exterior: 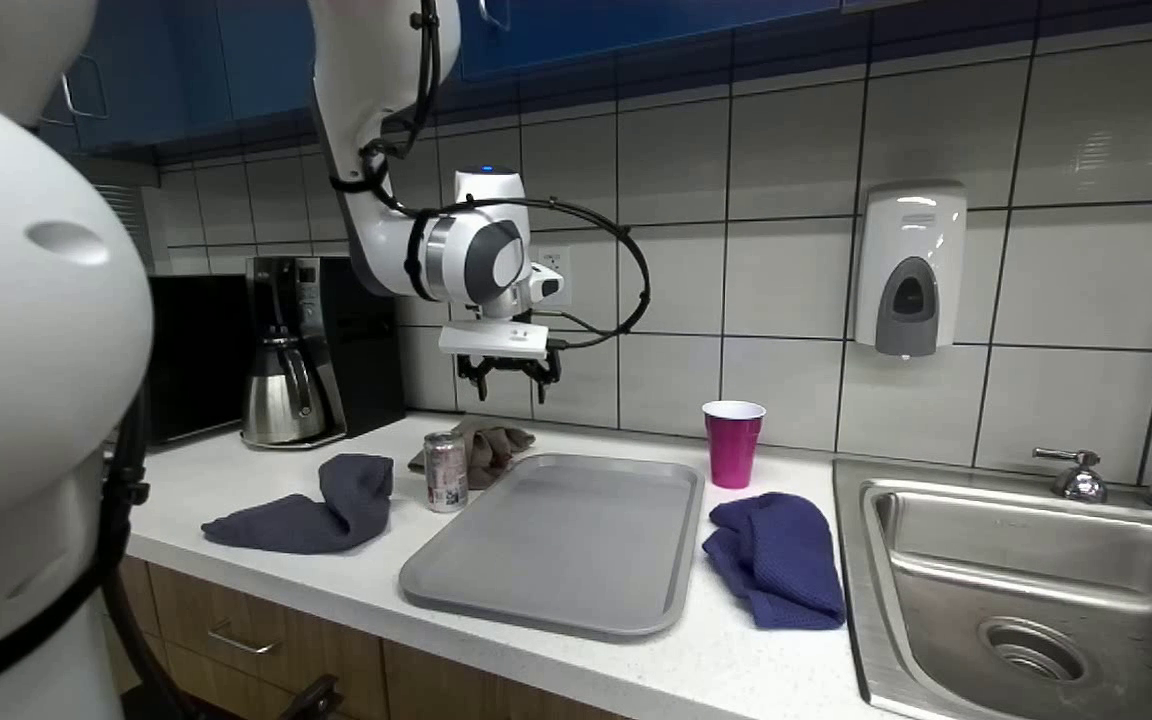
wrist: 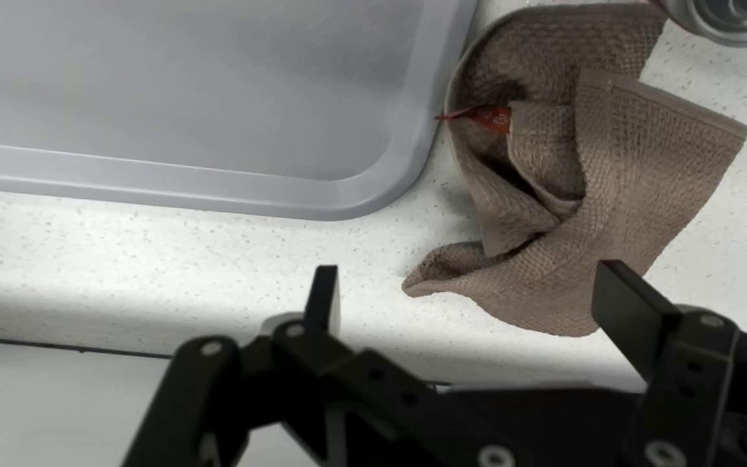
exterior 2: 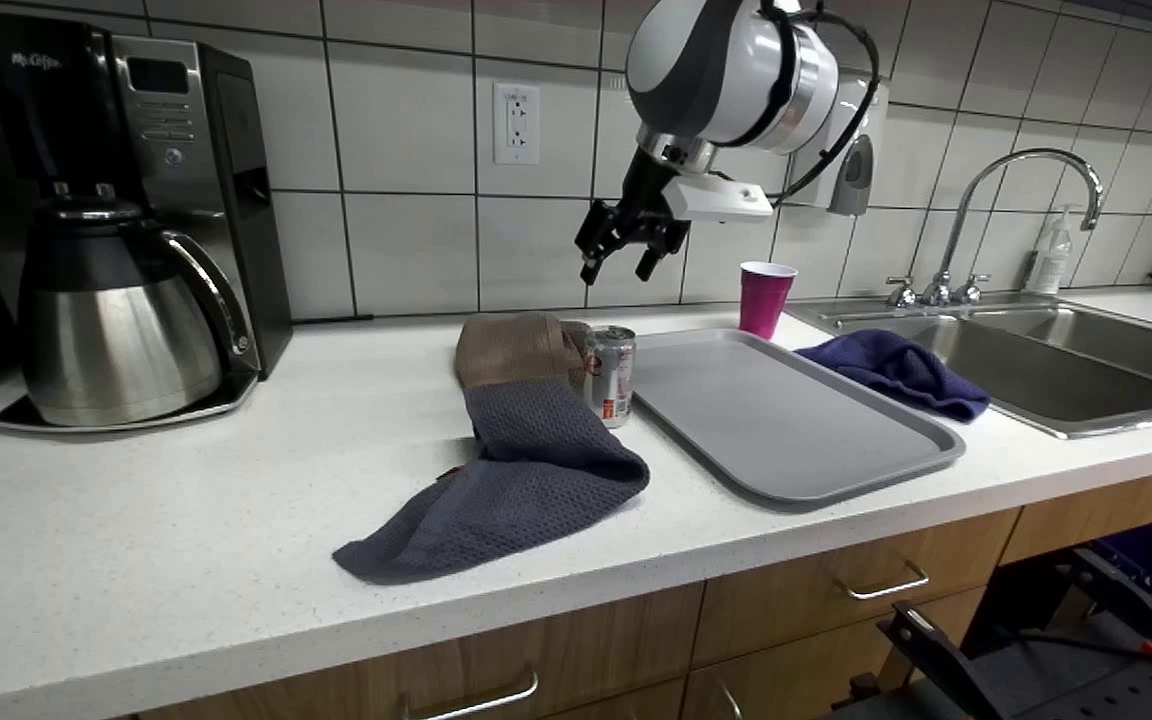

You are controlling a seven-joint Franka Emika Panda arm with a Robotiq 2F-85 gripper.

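My gripper [exterior: 511,390] is open and empty, held well above the counter near the tiled wall. It also shows in an exterior view [exterior 2: 618,268]. In the wrist view its fingers [wrist: 467,275] stand wide apart, with a crumpled brown cloth [wrist: 633,175] with a red tag below. A silver soda can [exterior: 446,475] stands beside the brown cloth; only its top [wrist: 746,16] shows in the wrist view. A grey tray [exterior: 566,540], with nothing on it, lies beside them. A dark grey cloth [exterior 2: 536,480] lies in front of the can and brown cloth.
A pink cup [exterior: 733,450] stands behind the tray near the wall. A folded blue-purple cloth [exterior: 781,560] lies between tray and metal sink [exterior: 851,600]. A coffee maker with steel carafe [exterior 2: 121,320] stands at the far end. A soap dispenser [exterior: 911,270] hangs on the wall.
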